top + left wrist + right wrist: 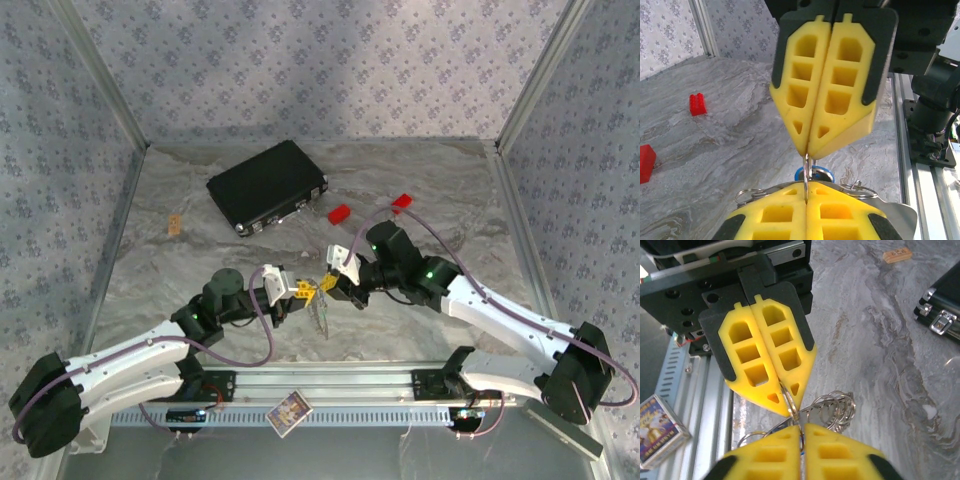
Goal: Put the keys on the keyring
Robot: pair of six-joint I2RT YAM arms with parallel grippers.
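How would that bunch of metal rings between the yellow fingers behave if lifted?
Probably light: the rings are thin wire. Likely floppy as a bunch, since separate loops hang loosely beside the pinching left gripper and right gripper. Possibly slippery, being shiny metal.

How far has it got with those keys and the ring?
Done: the keyring is up in the air. In hand: the left gripper and right gripper both pinch its wire, tip to tip, with the blue key just behind. Still to do: threading; I cannot tell whether any key is on yet.
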